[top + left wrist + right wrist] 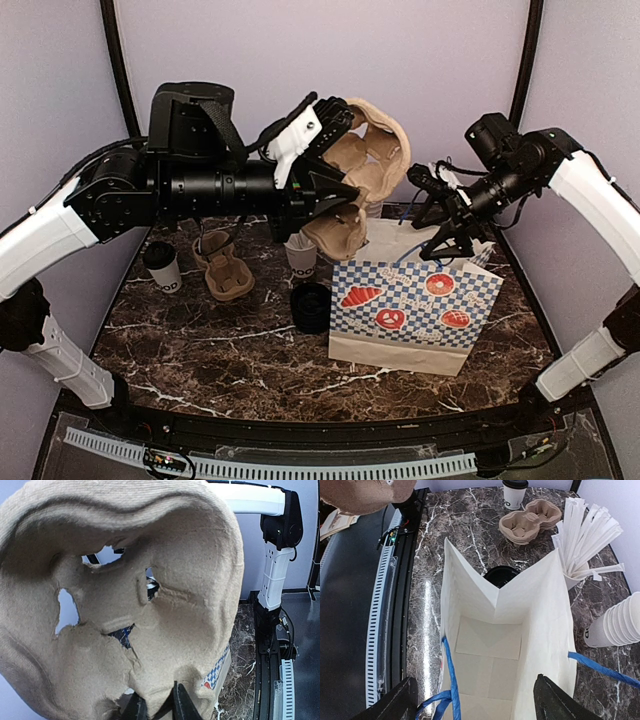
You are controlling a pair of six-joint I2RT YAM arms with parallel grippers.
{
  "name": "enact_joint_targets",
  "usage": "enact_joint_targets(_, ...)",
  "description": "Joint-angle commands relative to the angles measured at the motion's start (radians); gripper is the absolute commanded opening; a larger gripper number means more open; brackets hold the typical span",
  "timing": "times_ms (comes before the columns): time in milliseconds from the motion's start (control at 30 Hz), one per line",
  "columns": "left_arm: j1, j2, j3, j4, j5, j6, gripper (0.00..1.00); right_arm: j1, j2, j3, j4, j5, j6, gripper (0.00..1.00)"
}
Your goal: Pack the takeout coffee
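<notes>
The takeout coffee, a small white cup [163, 270] with dark lettering and a black lid on it, stands at the table's left; it also shows at the top of the right wrist view [515, 492]. My left gripper [343, 193] is shut on the rim of a brown pulp cup carrier [362, 165] and holds it in the air left of the paper bag [415, 310]. In the left wrist view the carrier [165, 580] fills the frame above the gripper [157, 707]. My right gripper [452, 235] hovers open over the bag's open mouth [492, 645], and is empty [477, 702].
A pulp carrier [222, 268] stands beside the lidded cup. A white cup of straws [580, 545] stands behind the bag [301, 258]. A black lid [312, 306] lies left of the bag. A stack of white cups [620, 625] stands behind the bag.
</notes>
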Motion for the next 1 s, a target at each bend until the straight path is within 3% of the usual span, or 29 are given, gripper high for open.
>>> enact_joint_targets(0, -0.006, -0.025, -0.006, 0.04, -0.004, 0.003, 0.15, -0.009, -0.013, 0.012, 0.061, 0.087, 0.054, 0.8)
enact_joint_targets(533, -0.006, -0.04, -0.045, 0.046, 0.014, -0.018, 0.15, -0.057, 0.121, 0.076, 0.042, 0.038, 0.125, 0.81)
enact_joint_targets(800, -0.006, -0.044, -0.063, 0.059, 0.012, -0.015, 0.15, -0.057, 0.153, 0.089, -0.126, -0.101, -0.056, 0.84)
enact_joint_targets(967, -0.006, -0.05, -0.08, 0.07, 0.01, -0.014, 0.15, -0.058, 0.16, 0.074, -0.131, -0.127, -0.062, 0.84)
